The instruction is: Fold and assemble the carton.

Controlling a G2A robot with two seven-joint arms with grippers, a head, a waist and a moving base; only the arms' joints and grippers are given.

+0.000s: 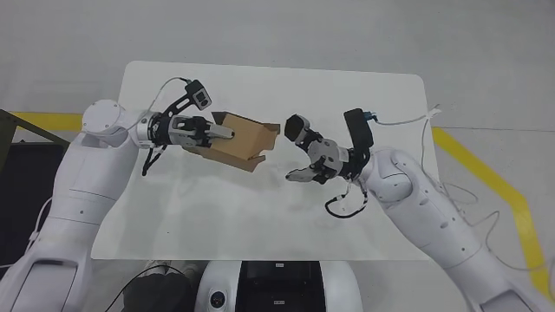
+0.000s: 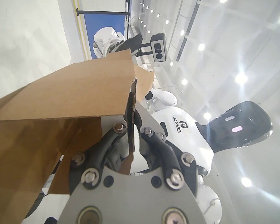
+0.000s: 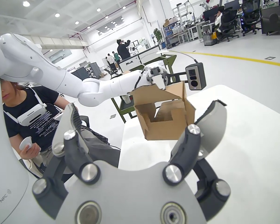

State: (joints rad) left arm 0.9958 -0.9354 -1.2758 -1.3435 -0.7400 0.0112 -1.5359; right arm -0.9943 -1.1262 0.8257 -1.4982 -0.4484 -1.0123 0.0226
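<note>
The brown carton (image 1: 241,141) is near the middle of the white table, partly formed, with its flaps standing loose. My left gripper (image 1: 218,132) is shut on one cardboard wall at the carton's left end; the left wrist view shows that wall's edge (image 2: 132,127) pinched between the fingers. The carton's open end (image 3: 163,120) faces my right gripper (image 3: 143,108), which is open and a short way off. In the top view the right gripper (image 1: 299,151) sits just right of the carton, not touching it.
The white table (image 1: 260,217) has rounded corners, and its front edge lies close to the robot. A black cable (image 1: 342,204) loops off the right forearm. Yellow floor lines (image 1: 486,169) run beyond the table's right side.
</note>
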